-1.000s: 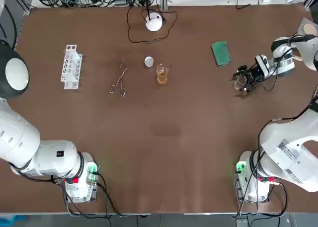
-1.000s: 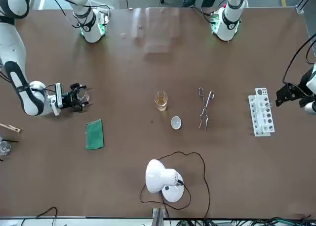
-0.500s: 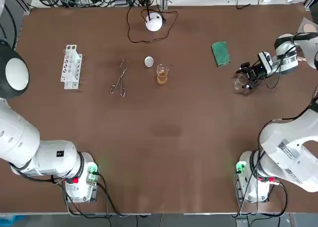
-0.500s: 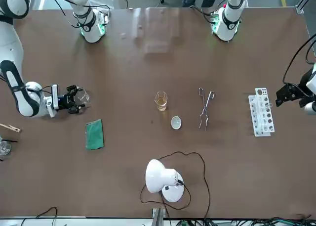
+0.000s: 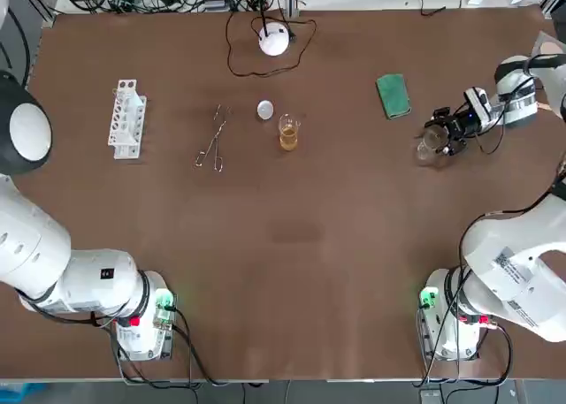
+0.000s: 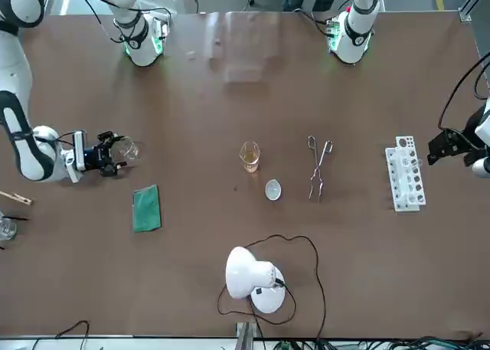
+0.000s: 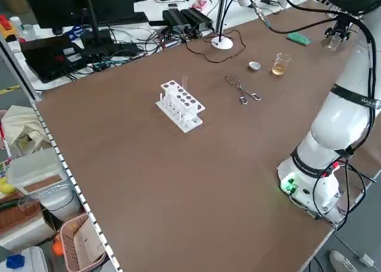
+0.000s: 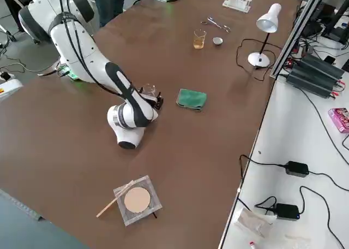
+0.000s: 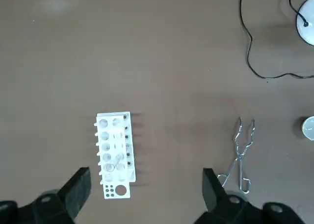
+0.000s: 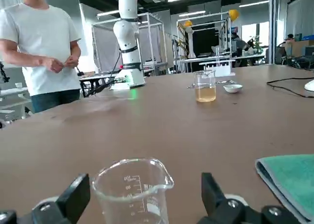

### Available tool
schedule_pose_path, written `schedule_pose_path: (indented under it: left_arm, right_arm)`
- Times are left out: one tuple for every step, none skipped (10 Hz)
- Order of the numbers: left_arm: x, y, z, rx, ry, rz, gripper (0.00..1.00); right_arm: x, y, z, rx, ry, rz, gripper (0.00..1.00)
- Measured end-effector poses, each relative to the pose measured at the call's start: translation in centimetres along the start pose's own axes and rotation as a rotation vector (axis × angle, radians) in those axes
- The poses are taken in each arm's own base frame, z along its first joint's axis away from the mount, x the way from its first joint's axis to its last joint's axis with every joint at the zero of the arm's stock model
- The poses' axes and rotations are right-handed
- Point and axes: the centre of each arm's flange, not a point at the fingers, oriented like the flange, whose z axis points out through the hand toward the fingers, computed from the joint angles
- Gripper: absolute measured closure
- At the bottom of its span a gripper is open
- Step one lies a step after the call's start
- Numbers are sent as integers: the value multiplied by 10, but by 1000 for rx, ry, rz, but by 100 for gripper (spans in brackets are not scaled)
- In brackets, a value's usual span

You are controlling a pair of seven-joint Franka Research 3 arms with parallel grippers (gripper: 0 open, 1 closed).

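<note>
A: So, right gripper (image 5: 443, 132), where is it?
B: Right end of the table (image 5: 292, 245), down low near the tabletop. Fingers (image 10: 73, 197) spread wide, pinching nothing.
A: Nearest thing?
B: Empty glass beaker (image 10: 132, 187). It's upright on the table, in the gap between the 2 fingers, with clear space on both sides. No contact that I can see.
A: Anything close to it?
B: Green cloth (image 5: 393, 95) near it, flat on the table, apart from the beaker. Square wire gauze (image 8: 136, 199) sits out toward the table's right edge, well apart from both.
A: Middle of the table?
B: 2nd beaker (image 5: 288, 132), upright, with amber liquid in it. Small white dish (image 5: 265, 110) just beside it. Metal tongs (image 5: 212, 144) lie flat nearby, on the side away from the right gripper. White desk lamp (image 5: 274, 40) stands at the far edge.
A: Left gripper (image 9: 145, 180)?
B: Parked high over the table's left end, fingers apart, holding nothing. White test-tube rack (image 9: 114, 154) stands on the table below it, seen between its fingers.
A: People?
B: 1 person (image 10: 43, 42) in a white T-shirt, standing beyond the table, hands together in front.
</note>
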Motion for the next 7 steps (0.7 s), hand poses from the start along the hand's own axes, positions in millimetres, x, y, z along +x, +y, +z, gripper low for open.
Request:
schedule_pose_path:
  left_arm:
    - [0, 0, 0, 0, 0, 0, 0]
    - [0, 0, 0, 0, 0, 0, 0]
    - [0, 0, 0, 0, 0, 0, 0]
    - [0, 0, 0, 0, 0, 0, 0]
    - [0, 0, 0, 0, 0, 0, 0]
    - [0, 0, 0, 0, 0, 0, 0]
    - [0, 0, 0, 0, 0, 0, 0]
  right_arm:
    - [5, 1, -2, 7, 7, 13, 0]
    - [9, 1, -4, 11, 9, 25, 0]
    - [14, 1, -6, 16, 11, 41, 0]
    - [18, 1, -8, 21, 14, 61, 0]
    - [24, 1, -10, 21, 9, 91, 0]
    - [30, 1, -14, 19, 2, 133, 0]
    - [38, 2, -19, 11, -5, 169, 0]
